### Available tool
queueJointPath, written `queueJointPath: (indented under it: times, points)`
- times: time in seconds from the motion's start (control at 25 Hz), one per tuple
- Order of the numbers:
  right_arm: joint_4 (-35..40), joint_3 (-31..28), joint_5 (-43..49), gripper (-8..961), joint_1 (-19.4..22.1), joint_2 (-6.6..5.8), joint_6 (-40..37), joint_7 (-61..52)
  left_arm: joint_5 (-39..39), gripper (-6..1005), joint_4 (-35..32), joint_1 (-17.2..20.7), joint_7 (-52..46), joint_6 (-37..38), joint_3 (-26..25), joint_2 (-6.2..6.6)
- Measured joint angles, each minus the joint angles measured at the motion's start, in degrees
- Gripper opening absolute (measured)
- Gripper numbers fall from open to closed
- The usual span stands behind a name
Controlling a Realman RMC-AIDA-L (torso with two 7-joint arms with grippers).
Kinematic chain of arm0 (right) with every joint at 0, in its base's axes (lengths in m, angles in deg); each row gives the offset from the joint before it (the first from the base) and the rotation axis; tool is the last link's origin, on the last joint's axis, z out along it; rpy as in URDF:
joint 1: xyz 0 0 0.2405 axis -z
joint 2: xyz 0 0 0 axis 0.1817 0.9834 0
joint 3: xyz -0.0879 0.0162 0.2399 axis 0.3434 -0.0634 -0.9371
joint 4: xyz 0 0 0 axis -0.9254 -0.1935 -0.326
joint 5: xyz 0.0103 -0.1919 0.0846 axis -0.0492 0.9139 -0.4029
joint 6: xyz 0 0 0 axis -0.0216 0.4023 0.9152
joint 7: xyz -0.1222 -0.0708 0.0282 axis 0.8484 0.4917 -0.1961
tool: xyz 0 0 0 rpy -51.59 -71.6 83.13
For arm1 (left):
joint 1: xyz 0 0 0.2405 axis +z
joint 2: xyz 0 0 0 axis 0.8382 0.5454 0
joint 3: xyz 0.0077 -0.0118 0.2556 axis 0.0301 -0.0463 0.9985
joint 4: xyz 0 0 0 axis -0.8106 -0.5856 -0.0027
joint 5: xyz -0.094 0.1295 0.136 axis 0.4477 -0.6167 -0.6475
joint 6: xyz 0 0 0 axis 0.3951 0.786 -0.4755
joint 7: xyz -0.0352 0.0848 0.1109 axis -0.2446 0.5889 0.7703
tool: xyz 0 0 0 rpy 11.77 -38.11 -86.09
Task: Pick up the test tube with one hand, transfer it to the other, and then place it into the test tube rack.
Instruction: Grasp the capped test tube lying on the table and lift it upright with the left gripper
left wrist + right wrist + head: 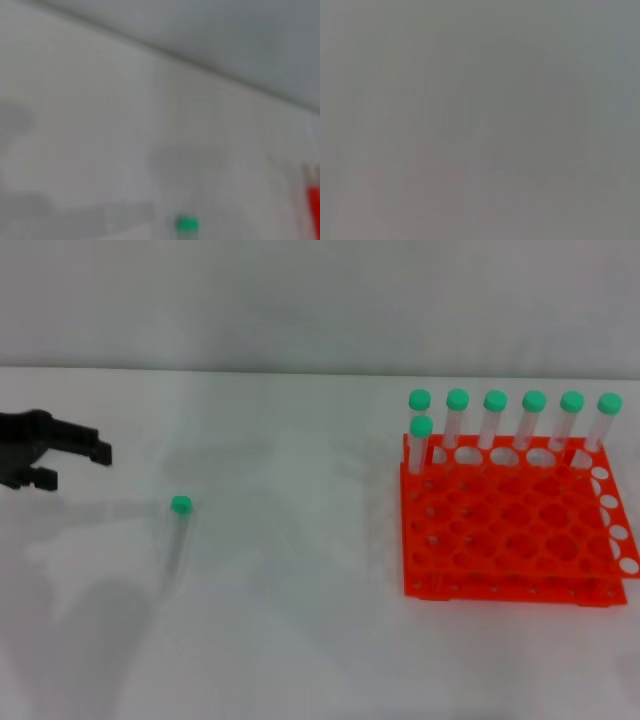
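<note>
The test tube (177, 538) lies on the white table, its green cap (180, 504) pointing away from me and its clear body faint against the surface. My left gripper (74, 466) is black, at the far left edge, open and empty, a short way left of the tube and not touching it. In the left wrist view the green cap (187, 224) shows near the frame's edge. The orange test tube rack (500, 540) stands at the right. My right gripper is out of view, and the right wrist view shows only plain grey.
Several green-capped tubes (495, 420) stand upright in the rack's back rows. A strip of the rack (313, 205) shows in the left wrist view. The table's far edge meets a grey wall.
</note>
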Motion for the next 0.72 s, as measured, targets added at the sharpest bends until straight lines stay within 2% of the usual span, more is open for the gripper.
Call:
queueJointPath:
  times: [0.24,0.28,0.36,0.72]
  points:
    - [0.0,0.4,0.1,862,0.2,0.08,-0.2,0.8,-6.1,887,-9.3,-1.9,-2.1,-7.0,0.0,-0.95]
    - [0.0,0.4,0.1,862,0.2,0.09,-0.2,0.8,-6.1,887,-9.3,-1.9,-2.1,-7.0,0.0,-0.95]
    - [0.0,0.4,0.2,862,0.3,0.09,-0.3,0.8,-8.1,887,-15.8,-1.7,-4.2,-11.0,0.0,-0.61]
    - [-0.5,0.5,0.4,862,1.1,0.11,-1.0,0.8,-12.2,886,-22.7,-1.6,-6.9,-16.0,-0.1,-0.09]
